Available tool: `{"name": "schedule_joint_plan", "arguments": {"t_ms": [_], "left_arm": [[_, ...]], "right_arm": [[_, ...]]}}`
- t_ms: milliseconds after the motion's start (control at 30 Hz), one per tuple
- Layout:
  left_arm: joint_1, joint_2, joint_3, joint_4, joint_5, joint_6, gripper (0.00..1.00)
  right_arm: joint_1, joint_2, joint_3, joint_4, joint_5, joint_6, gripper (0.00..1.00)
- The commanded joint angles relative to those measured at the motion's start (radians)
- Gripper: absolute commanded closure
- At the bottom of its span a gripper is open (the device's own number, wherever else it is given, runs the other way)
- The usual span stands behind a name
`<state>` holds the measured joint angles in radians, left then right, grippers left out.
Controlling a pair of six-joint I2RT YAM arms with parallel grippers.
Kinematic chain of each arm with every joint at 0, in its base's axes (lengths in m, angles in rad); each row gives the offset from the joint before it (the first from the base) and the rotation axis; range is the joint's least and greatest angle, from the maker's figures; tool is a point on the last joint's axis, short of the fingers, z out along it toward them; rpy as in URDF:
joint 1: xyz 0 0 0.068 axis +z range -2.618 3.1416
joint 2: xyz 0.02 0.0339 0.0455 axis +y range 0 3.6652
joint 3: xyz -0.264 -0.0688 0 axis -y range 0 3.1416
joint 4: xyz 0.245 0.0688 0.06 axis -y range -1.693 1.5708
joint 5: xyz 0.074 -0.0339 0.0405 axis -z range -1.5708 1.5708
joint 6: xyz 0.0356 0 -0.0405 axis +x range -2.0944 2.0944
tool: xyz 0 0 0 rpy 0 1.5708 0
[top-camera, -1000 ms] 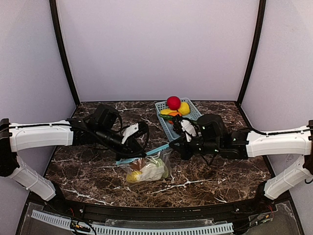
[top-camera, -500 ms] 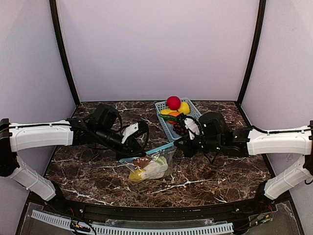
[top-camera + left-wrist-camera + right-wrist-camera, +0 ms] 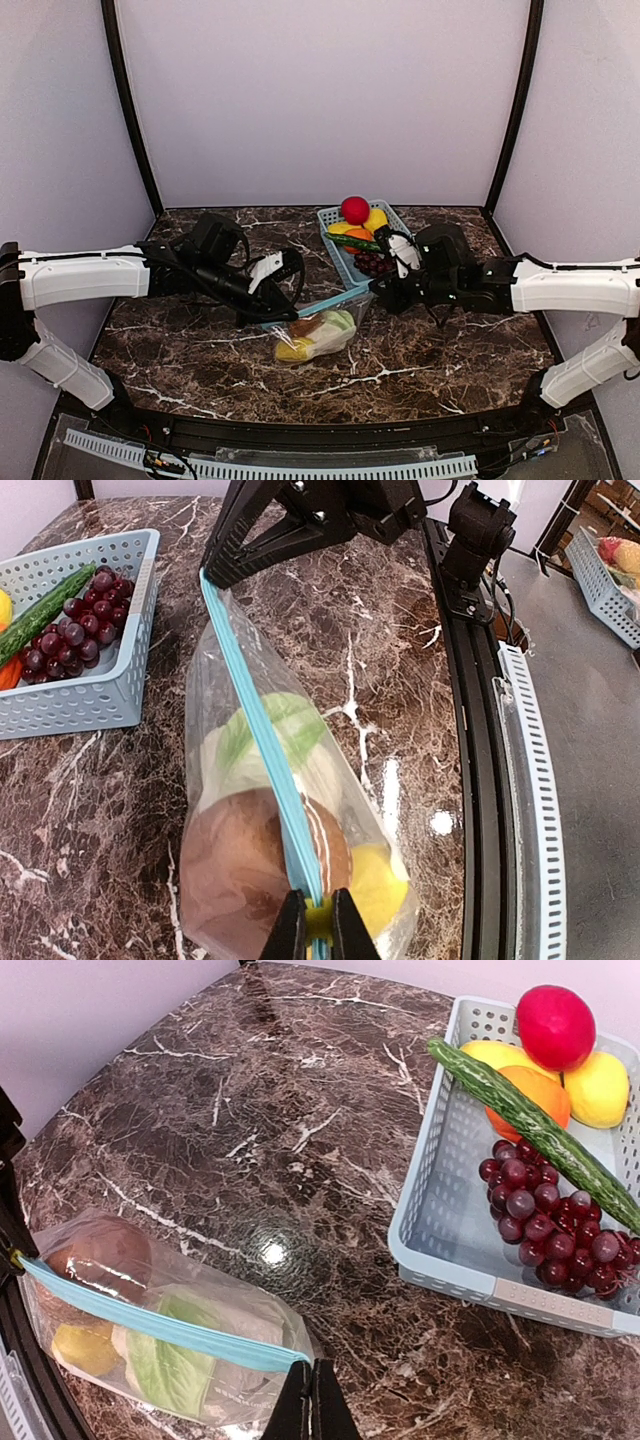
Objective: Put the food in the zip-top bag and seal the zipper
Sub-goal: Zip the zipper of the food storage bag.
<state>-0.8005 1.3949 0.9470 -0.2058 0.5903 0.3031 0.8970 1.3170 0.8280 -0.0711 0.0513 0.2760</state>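
The zip-top bag [image 3: 318, 335] sits near the middle of the marble tabletop [image 3: 180, 350], toward its near edge and just in front of the near corner of the light-blue basket [image 3: 450, 1250]. It is strung between the two arms by its zipper [image 3: 255, 720]. The left gripper [image 3: 318, 925] is closed tight on one end of the blue strip, and the right gripper [image 3: 312, 1400] is pinched on the other end, so the strip runs taut and straight between them.

The food is already inside. A leafy green-and-white vegetable, a yellow fruit [image 3: 375, 880] and a rounded brown piece [image 3: 240, 870] all bulge against the clear plastic. The grapes [image 3: 545, 1230], cucumber [image 3: 530, 1130] and red fruit [image 3: 555, 1025] lie in the basket, apart from the bag.

Filling looks finished, and the step in hand is sealing. In the left wrist view the strip reads as one narrow line, which suggests the two sides lie together, though I cannot tell whether they are locked along the whole length.

The next move likely calls for one gripper to anchor its end while the other slides along the strip with firm pressure. The pull should stay level so the bulky food does not pry the mouth apart.
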Motion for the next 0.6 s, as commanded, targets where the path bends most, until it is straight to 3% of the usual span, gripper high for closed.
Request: {"name": "schedule_joint_plan", "arguments": {"t_ms": [0, 567], "left_arm": [[0.003, -0.025, -0.004, -0.104, 0.04, 0.011, 0.99], [0.003, -0.022, -0.003, -0.108, 0.033, 0.015, 0.99]], "right_arm": [[-0.057, -0.021, -0.012, -0.053, 0.143, 0.019, 1.0], [-0.121, -0.044, -0.024, -0.094, 0.145, 0.02, 1.0]]}}
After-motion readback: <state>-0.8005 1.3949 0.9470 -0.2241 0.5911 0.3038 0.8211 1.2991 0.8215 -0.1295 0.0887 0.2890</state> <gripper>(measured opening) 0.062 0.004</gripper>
